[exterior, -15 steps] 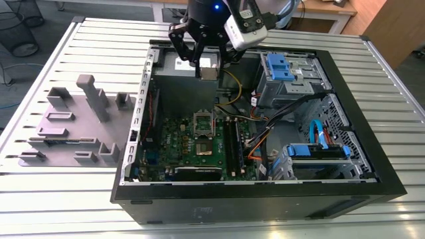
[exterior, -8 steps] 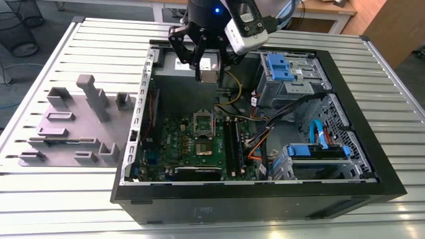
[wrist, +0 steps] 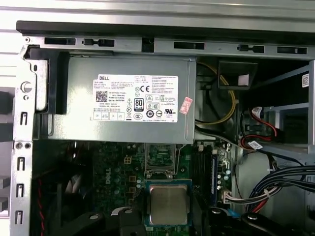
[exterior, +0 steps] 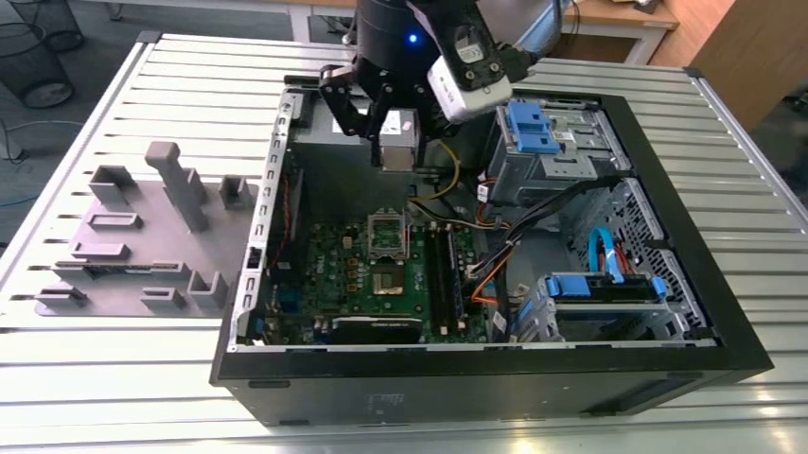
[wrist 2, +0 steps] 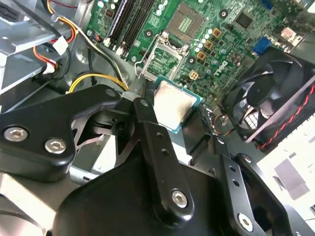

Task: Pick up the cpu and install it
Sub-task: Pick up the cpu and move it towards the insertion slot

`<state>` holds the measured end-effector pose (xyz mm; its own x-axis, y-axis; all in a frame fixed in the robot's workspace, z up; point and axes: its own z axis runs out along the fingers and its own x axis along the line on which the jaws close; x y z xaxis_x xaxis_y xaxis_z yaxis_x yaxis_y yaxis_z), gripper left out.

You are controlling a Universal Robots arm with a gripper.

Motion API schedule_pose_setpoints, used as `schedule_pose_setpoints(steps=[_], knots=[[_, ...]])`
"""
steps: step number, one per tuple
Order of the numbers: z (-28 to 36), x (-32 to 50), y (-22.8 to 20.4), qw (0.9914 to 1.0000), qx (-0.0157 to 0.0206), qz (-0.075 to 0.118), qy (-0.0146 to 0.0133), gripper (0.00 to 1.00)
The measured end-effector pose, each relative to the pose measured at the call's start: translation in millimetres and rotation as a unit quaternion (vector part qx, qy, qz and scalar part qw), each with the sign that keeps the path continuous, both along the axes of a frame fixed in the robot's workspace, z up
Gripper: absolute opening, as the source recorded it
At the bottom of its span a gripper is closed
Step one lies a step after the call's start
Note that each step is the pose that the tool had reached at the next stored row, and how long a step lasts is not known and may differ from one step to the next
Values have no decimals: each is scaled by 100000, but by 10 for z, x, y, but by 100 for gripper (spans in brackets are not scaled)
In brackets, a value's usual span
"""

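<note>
Robotics lab or test workshop, no question. The desk (exterior: 165, 85) is bare ribbed aluminium, metal slats from edge to edge, nothing homely about it. On it lies an open computer case (exterior: 480, 388) with its green motherboard (exterior: 366, 284) and black cables (exterior: 562, 203) on show. In the first wrist view the power supply (wrist: 128, 103) sits exposed. Just beside the case is a matte grey fixture plate (exterior: 139, 236) studded with blocks and posts. Over the case hangs a black robot arm (exterior: 392, 38), its gripper (wrist 2: 173, 115) clamped on a bare cpu (wrist 2: 171, 103). Around the desk there is grey floor (exterior: 38, 142), wire-mesh bins (exterior: 32, 61), and wooden furniture (exterior: 745, 47) at the back.
</note>
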<state>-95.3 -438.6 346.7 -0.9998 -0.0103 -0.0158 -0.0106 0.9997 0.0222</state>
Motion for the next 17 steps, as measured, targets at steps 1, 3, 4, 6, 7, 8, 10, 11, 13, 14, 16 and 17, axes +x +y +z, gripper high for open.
schedule_pose_setpoints(steps=[1, 3, 4, 6, 7, 8, 10, 11, 13, 14, 16, 17], knots=[[-14, 0, -10, 100000, -13, 1, 7, 47], [-44, -1, -36, 100000, -14, -3, 9, 47], [-59, -1, -50, 100000, -8, -2, 6, 47], [-94, 0, -79, 100000, 4, 1, -1, 47], [-111, 0, -89, 100000, 0, -1, 1, 47], [-129, 0, -98, 100000, -10, -1, 5, 47], [-165, 0, -119, 100000, -4, 0, 3, 47], [-183, 0, -129, 100000, -3, -1, 2, 47], [-220, 0, -147, 100000, -8, -2, 4, 47], [-234, -1, -152, 100000, -6, -4, 4, 47], [-254, -1, -156, 100000, -10, -7, 6, 47], [-262, 0, -158, 100000, -8, -1, 4, 47]])
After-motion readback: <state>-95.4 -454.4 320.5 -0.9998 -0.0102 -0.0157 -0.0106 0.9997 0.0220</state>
